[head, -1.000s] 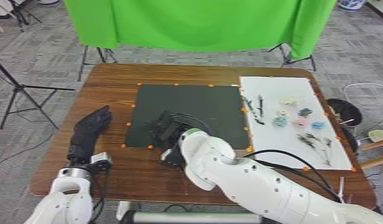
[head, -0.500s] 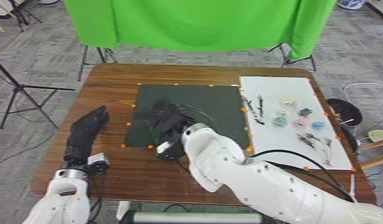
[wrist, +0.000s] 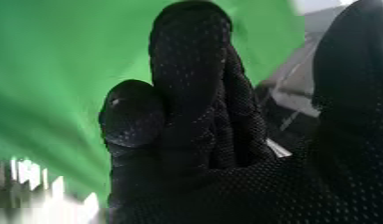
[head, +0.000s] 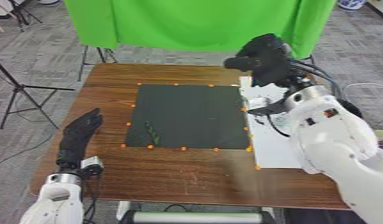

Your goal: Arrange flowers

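- Head view: the right hand is now moving fast above the white sheet, having left the dark mat.
- Same view: a green sprig is lying on the mat's near-left part, so one placement is probably standing. The left hand is held above the table, half-curled.
- Right wrist view: the right hand's fingers are curled loosely, holding nothing.
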Robot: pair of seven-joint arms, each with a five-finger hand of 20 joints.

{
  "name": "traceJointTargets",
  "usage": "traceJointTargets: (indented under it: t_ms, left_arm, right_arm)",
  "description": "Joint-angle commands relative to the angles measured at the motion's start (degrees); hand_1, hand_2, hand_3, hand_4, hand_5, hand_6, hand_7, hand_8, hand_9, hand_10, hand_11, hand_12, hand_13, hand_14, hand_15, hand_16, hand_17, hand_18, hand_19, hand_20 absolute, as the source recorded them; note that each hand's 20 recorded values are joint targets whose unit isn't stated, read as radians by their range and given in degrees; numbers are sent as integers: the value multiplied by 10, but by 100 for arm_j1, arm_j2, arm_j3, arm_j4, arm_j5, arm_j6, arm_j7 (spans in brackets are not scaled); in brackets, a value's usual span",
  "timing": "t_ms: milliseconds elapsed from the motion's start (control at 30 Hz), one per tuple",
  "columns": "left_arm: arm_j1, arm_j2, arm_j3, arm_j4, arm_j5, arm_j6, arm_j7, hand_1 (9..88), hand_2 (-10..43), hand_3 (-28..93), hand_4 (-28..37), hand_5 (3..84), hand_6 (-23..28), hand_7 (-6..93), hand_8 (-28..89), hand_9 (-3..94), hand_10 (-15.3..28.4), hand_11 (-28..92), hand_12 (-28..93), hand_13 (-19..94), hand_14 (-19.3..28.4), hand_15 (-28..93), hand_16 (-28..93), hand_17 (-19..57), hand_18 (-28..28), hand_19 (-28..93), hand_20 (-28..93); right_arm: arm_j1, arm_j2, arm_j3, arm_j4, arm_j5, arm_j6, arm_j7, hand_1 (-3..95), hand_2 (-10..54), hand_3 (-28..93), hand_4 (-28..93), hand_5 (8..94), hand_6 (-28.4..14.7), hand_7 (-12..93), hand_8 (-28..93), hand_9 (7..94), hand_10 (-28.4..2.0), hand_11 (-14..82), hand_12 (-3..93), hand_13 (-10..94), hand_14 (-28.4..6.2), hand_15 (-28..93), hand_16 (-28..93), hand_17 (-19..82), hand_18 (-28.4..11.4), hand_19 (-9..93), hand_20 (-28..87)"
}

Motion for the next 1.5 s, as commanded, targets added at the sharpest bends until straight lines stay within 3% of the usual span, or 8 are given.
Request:
traceJointTargets:
  t_ms: [33,200,400,700,1067,1467,1500]
  left_arm:
    - [95,1,-60,-68,48,-55,-83,246,-95,722,-251,445,30,116,-69,407,124,153,106,331,134,92,-6,80,86,20,165]
    - [159,-4,-112,-120,86,-41,-90,248,-95,720,-251,445,30,116,-69,407,125,153,107,332,134,93,-6,80,86,20,166]
    - [258,-50,-145,-190,103,-14,-81,249,-95,718,-249,444,30,116,-69,408,125,153,107,332,134,93,-6,81,86,21,166]
    - [298,-116,-126,-222,148,-34,-93,249,-95,719,-249,445,31,116,-69,409,125,155,107,334,135,93,-6,81,86,20,166]
    - [329,-140,-108,-239,135,-61,-135,251,-95,716,-248,445,31,115,-69,411,126,156,107,337,138,94,-6,81,86,21,167]
    - [385,-170,-82,-267,124,-83,-87,250,-94,715,-247,446,32,115,-69,413,126,157,107,339,139,95,-6,81,86,21,167]
    - [382,-166,-78,-265,131,-80,-87,250,-94,716,-246,446,32,115,-69,413,126,157,107,339,139,94,-6,81,86,21,167]
  right_arm:
    - [-3263,673,2719,-249,-1079,185,490,301,-95,671,-87,588,-55,310,-68,803,-153,241,216,932,-47,425,308,659,-94,905,288]
    - [-4194,673,3380,-121,-1422,68,743,319,-95,672,-95,605,-52,316,-67,821,-142,283,233,933,-42,446,314,657,-95,920,299]
    - [-4532,668,3444,212,-1777,-204,1059,341,-95,674,-109,626,-47,327,-70,848,-127,316,243,936,-32,468,309,672,-87,928,305]
    - [-4604,608,3304,695,-1773,-442,1271,352,-95,676,-127,661,-48,300,-66,866,-130,299,236,937,-28,477,298,678,-83,928,309]
    - [-4665,598,3110,862,-1552,-602,1377,354,-95,674,-126,670,-48,297,-60,874,-130,296,239,937,-28,481,292,682,-81,925,311]
    - [-4215,825,2394,1252,-1509,-566,1407,368,-95,673,-126,675,-49,295,-57,879,-130,292,236,937,-28,486,283,686,-79,920,311]
    - [-4159,836,2329,1287,-1511,-538,1441,385,-95,668,-129,674,-49,292,-10,881,-129,293,235,937,-28,486,281,687,-79,919,311]
